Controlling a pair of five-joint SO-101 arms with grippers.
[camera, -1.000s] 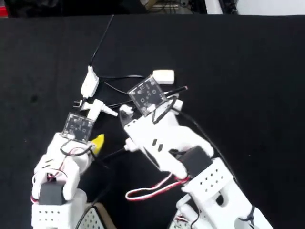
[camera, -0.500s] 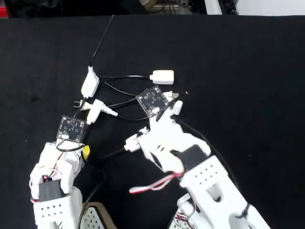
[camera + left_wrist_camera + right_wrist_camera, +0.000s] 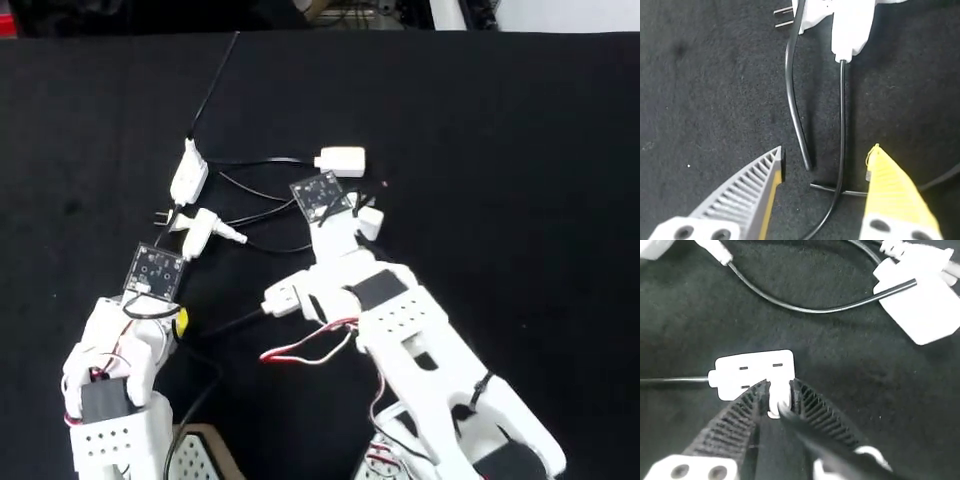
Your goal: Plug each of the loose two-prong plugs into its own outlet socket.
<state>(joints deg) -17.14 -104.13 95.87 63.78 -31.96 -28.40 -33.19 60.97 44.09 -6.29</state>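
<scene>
Your right arm now swung straighter than a second ago, right gripper pinching a small white plug against the white rectangular outlet socket, left gripper spread above black cables

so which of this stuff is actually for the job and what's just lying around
For the job:
socket
white piece, likely a plug, pinched in right hand
loose plug
white cord end beside it
open left hand

Lying about:
tan board at the near edge
clutter behind the table
</scene>
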